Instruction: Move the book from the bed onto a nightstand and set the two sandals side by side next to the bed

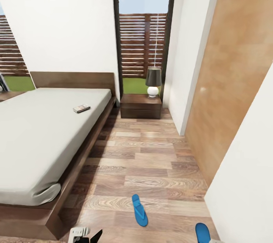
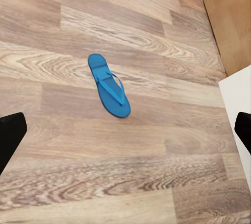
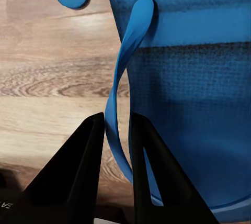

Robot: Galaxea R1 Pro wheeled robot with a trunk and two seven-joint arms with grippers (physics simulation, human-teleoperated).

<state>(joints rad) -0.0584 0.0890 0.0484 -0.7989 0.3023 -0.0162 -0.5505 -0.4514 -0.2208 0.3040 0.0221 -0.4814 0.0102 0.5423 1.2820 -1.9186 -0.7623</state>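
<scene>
1. the bedroom has a light wood plank floor [image 1: 151,159], white walls, a tan wooden door [image 1: 231,80] on the right and a tall dark-framed window [image 1: 143,27] at the far end, with a slatted brown fence and grass outside.
2. nearest, at the bottom edge of the head view, the left gripper [image 1: 88,236] pokes in beside the foot of the bed; in the left wrist view its two black fingertips [image 2: 10,136] sit at opposite edges, spread wide with nothing between them.
3. the right gripper [image 3: 117,130] has its black fingers closed in on the thin blue strap of one bright blue flip-flop sandal [image 3: 193,93], which looms large in the right wrist view; in the head view this held sandal [image 1: 203,232] shows at the lower right, near the white wall.
4. the second bright blue flip-flop sandal [image 1: 139,209] lies flat on the floor, well apart from the bed frame and to the left of the held one.
5. the large low bed [image 1: 45,133], with dark brown wooden frame and pale grey mattress, stretches along the left.
6. the small thin dark-covered book [image 1: 81,108] lies on the mattress near the headboard, close to the right edge.
7. farthest, a small low dark brown wooden nightstand [image 1: 141,107] stands just beside the bed head, below the window, carrying a lamp with a white round base and dark shade [image 1: 153,81].
</scene>
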